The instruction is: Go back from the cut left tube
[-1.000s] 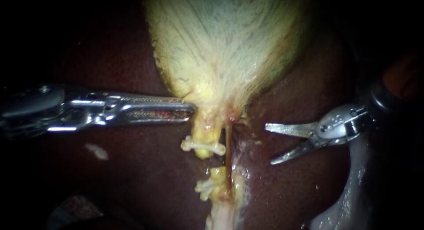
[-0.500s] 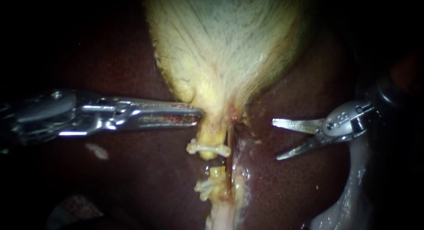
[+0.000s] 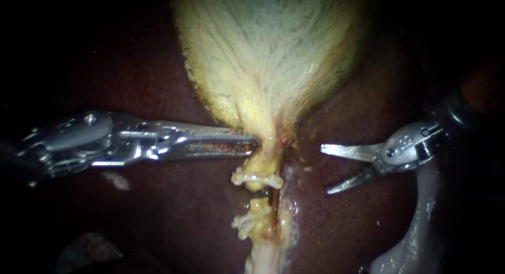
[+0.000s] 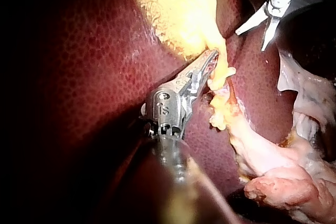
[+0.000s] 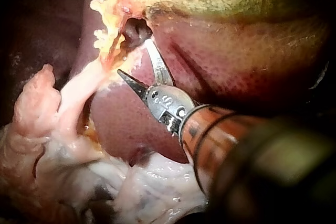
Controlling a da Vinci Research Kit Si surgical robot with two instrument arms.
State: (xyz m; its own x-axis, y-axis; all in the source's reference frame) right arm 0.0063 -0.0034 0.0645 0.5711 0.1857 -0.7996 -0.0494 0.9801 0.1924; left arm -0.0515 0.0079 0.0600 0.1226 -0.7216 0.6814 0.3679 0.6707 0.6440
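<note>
The left instrument [image 3: 253, 144] pinches the gallbladder [image 3: 268, 53] neck in its claw, the tip half buried in yellow tissue. Just below sits the cut left tube [image 3: 254, 166], two clipped stumps. The right instrument [image 3: 324, 169], claw spread, hangs well apart over the liver [image 3: 357, 221], its shaft lost in darkness.
</note>
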